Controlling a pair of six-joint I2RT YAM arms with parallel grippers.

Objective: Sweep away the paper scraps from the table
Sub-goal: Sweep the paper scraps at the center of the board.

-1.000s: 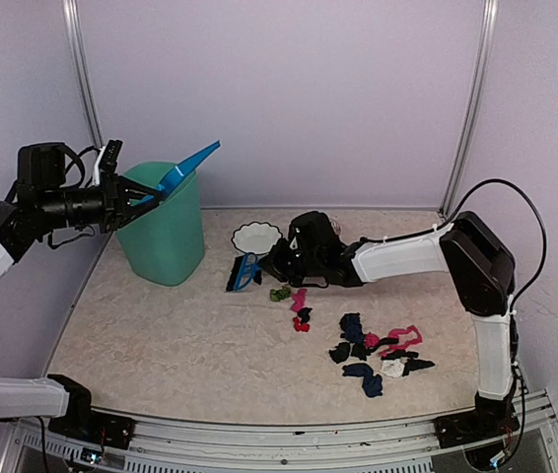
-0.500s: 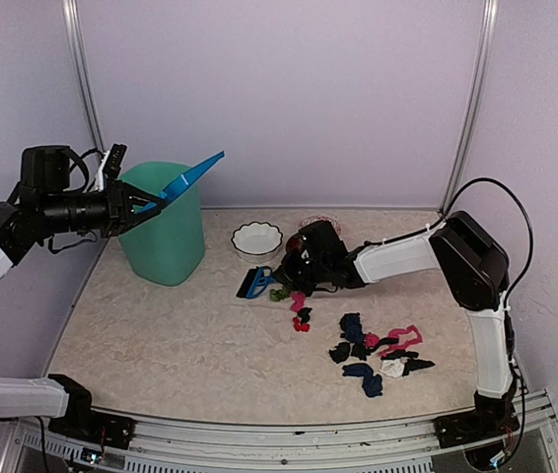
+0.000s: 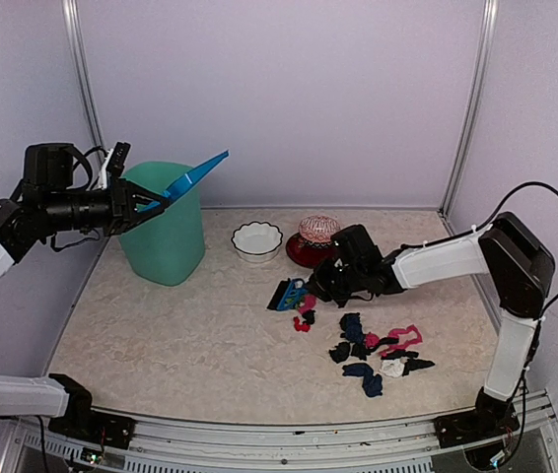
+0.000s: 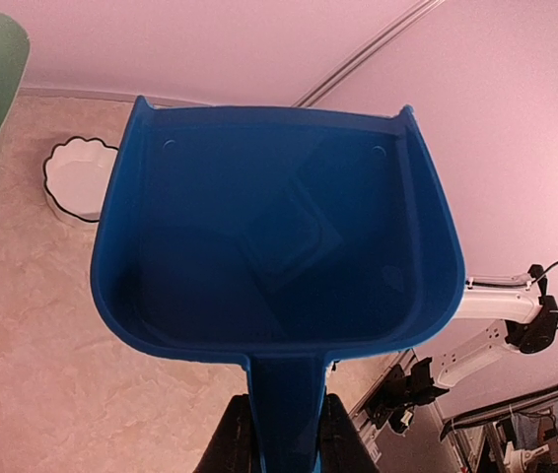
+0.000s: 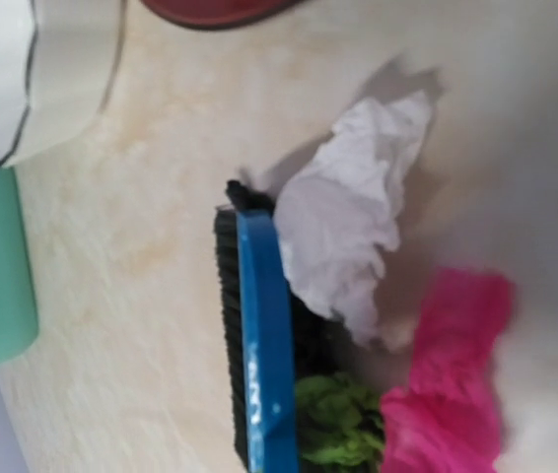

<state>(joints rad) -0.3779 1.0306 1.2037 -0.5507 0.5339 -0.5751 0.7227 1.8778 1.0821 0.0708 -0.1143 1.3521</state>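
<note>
My left gripper (image 3: 146, 205) is shut on the handle of the blue dustpan (image 3: 192, 177), holding it tilted over the green bin (image 3: 166, 236). The left wrist view shows the empty dustpan (image 4: 279, 246) with dark fingers (image 4: 228, 443) on both sides of its handle. My right gripper (image 3: 316, 288) holds the blue hand brush (image 3: 287, 295) low on the table (image 3: 180, 335). Its back faces a white scrap (image 5: 348, 227), a green scrap (image 5: 343, 424) and a pink one (image 5: 452, 384). The main heap of paper scraps (image 3: 378, 350) lies front right. My right fingers do not show in the wrist view.
A white scalloped bowl (image 3: 257, 239) stands at the back middle. Beside it, just behind my right wrist, is a red plate (image 3: 304, 251) with a pink bowl (image 3: 318, 229) on it. The bin fills the back left corner. A metal rail (image 3: 289, 434) runs along the front edge.
My right arm has dragged the brush from beside the bowl rightward and nearer, pushing the green and pink scraps toward the heap and uncovering the red plate. The dustpan sank slightly.
</note>
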